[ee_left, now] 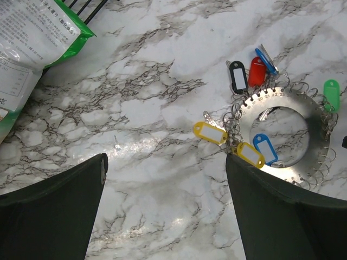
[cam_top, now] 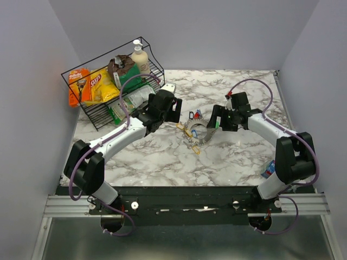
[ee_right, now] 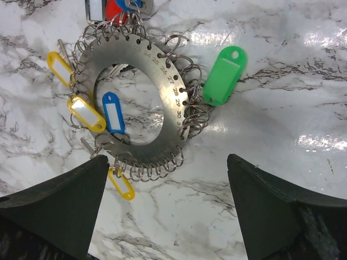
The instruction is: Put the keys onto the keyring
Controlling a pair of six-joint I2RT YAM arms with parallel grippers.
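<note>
One keyring (ee_right: 176,100), a flat steel disc with numbered holes and small split rings around its rim, lay mid-table between two grippers. It carried eight key tags (ee_right: 225,75): three yellow, two blue, one green, one red and one black. The left gripper (cam_top: 178,111) and right gripper (cam_top: 212,120) both stood with jaws spread wide, holding nothing. One wire basket (cam_top: 96,120) in the far left corner held an orange razor pack (cam_top: 78,86), a yellow bag (cam_top: 101,86), a brown pouch (cam_top: 120,67), a pump bottle (cam_top: 140,57) and a green-and-white packet (cam_top: 130,99). Bare marble table (cam_top: 227,157) lay open toward the near edge and the right, with walls closing in three sides.
</note>
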